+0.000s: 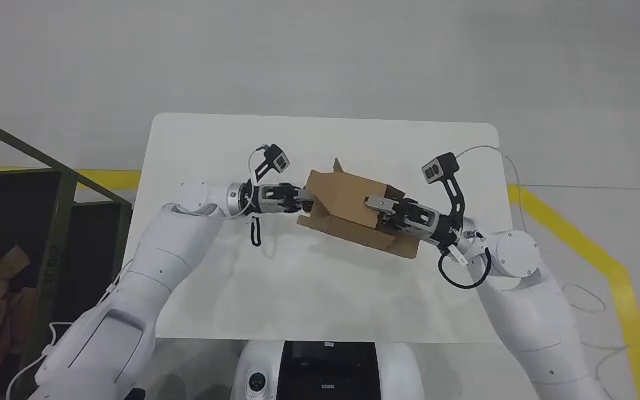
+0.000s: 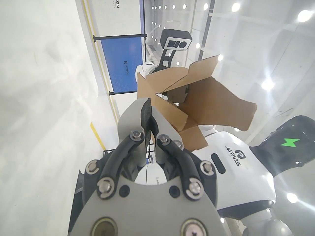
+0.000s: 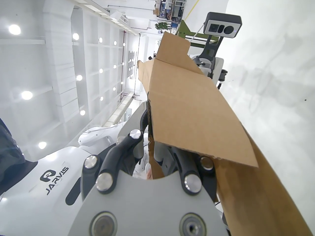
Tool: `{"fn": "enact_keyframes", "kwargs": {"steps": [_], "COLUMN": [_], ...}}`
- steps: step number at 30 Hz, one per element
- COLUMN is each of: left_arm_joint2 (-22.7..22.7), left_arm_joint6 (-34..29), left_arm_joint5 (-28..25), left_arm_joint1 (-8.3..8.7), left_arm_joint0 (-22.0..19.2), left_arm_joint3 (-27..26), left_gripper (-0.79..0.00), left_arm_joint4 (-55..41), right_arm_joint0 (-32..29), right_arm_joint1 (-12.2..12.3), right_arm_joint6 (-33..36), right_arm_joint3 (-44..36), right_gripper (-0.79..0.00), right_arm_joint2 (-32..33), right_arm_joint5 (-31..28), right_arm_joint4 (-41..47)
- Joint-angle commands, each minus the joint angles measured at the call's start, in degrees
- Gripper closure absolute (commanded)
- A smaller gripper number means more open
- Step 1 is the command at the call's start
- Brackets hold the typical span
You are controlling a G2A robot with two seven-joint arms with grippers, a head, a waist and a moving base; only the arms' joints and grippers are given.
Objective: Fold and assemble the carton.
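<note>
A brown cardboard carton [image 1: 350, 208], partly opened with loose flaps, is held above the middle of the white table [image 1: 200, 290] between both arms. My left gripper [image 1: 300, 198] is shut on nothing at the carton's left edge; in the left wrist view its fingers [image 2: 147, 114] have no cardboard between them. My right gripper [image 1: 385, 208] is shut on the carton's right side; in the right wrist view the fingers [image 3: 145, 121] clamp a wall of the carton [image 3: 192, 114], whose flap covers one finger.
A dark green rack [image 1: 40, 230] with cardboard pieces stands off the table's left side. Yellow floor tape [image 1: 560, 225] runs past the right edge. Bare tabletop lies in front of and behind the carton.
</note>
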Motion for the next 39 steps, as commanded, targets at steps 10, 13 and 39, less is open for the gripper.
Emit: {"fn": "enact_keyframes", "kwargs": {"steps": [10,13,39], "left_arm_joint2": [-1.12,-1.44,-0.33], "left_arm_joint6": [-1.07,-1.02,-3.21], "left_arm_joint5": [1.79,2.11,2.54], "left_arm_joint1": [0.07,0.14,-1.49], "left_arm_joint0": [1.53,2.10,1.14], "left_arm_joint3": [-2.82,-3.20,-3.26], "left_gripper": [-0.046,-0.009,0.000], "left_arm_joint4": [-0.23,0.15,-2.10], "right_arm_joint0": [-0.18,-0.14,-0.52], "right_arm_joint1": [0.06,0.08,0.24], "right_arm_joint6": [-2.00,-2.21,-2.22], "right_arm_joint3": [0.22,0.31,-0.89], "right_gripper": [0.000,0.000,0.000], "right_arm_joint2": [0.41,0.49,0.90], "right_arm_joint5": [0.57,0.67,0.99], "right_arm_joint4": [-0.96,-1.03,-0.99]}}
